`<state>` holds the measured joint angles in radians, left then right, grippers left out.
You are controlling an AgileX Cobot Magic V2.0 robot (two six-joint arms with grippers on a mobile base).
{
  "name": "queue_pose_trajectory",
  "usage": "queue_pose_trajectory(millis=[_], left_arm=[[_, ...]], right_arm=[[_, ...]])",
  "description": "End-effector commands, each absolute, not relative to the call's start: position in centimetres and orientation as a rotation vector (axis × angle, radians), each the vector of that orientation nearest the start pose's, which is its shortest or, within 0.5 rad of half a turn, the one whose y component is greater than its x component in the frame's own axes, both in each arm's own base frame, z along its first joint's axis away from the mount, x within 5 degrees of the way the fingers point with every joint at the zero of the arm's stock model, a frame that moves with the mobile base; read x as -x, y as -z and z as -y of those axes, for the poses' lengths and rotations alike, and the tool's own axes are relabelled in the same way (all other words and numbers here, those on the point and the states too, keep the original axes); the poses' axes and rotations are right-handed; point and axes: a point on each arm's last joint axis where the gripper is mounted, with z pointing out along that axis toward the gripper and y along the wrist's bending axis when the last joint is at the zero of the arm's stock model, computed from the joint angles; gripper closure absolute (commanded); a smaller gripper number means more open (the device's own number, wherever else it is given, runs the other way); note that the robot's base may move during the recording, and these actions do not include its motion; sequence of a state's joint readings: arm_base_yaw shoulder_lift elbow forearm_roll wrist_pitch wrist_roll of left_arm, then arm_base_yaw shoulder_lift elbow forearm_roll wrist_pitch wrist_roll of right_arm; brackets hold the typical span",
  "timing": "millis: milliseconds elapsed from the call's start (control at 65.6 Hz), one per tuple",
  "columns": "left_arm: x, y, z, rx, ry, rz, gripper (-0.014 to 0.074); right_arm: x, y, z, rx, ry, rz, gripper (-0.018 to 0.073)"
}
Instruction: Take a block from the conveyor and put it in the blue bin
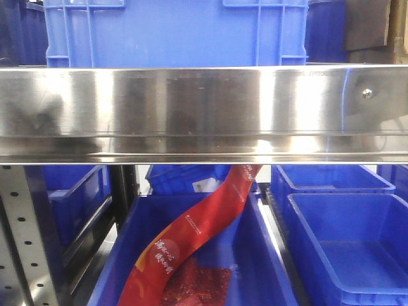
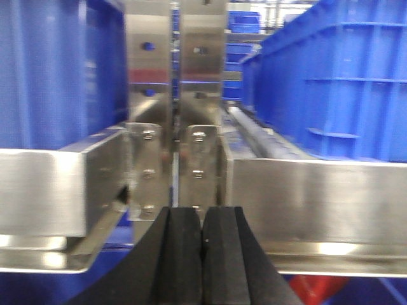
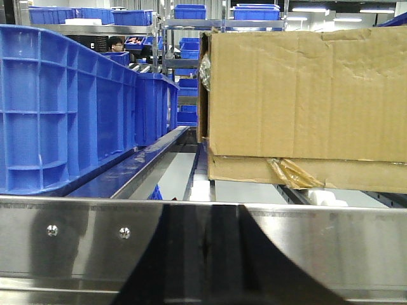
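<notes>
No conveyor and no block show in any view. My left gripper (image 2: 203, 212) is shut and empty, its black fingers pressed together just in front of a steel shelf rail (image 2: 305, 190). My right gripper (image 3: 203, 213) is also shut and empty, close against another steel rail (image 3: 82, 232). Neither gripper shows in the front view. Several blue bins stand around: one large bin (image 1: 175, 32) sits on the upper shelf, and an empty one (image 1: 347, 245) sits below at the right.
A wide steel rail (image 1: 204, 111) crosses the front view. Below it a blue bin (image 1: 261, 268) holds red packaging (image 1: 185, 245). A cardboard box (image 3: 305, 101) sits on the shelf ahead of the right gripper, and a blue bin (image 3: 63, 108) stands to its left.
</notes>
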<state>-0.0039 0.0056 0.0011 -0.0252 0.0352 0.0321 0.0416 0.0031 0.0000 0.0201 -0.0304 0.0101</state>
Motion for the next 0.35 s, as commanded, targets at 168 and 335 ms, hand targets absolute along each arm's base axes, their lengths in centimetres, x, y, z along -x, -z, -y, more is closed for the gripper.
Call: queue_pose_trajectory(millis=[168,335], left_arm=[[-5.59,-21.09,0.65,-0.091,0.089,-1.507,0.0707],[-5.60,-21.09,0.59,-0.083,0.080,-1.507,0.0707]], right_arm=[[-5.56,-21.80,-0.20,0.012,-0.047,-1.431,0.0727],[-5.56,-21.80,-0.20,0.012,-0.047,-1.431,0.0727]])
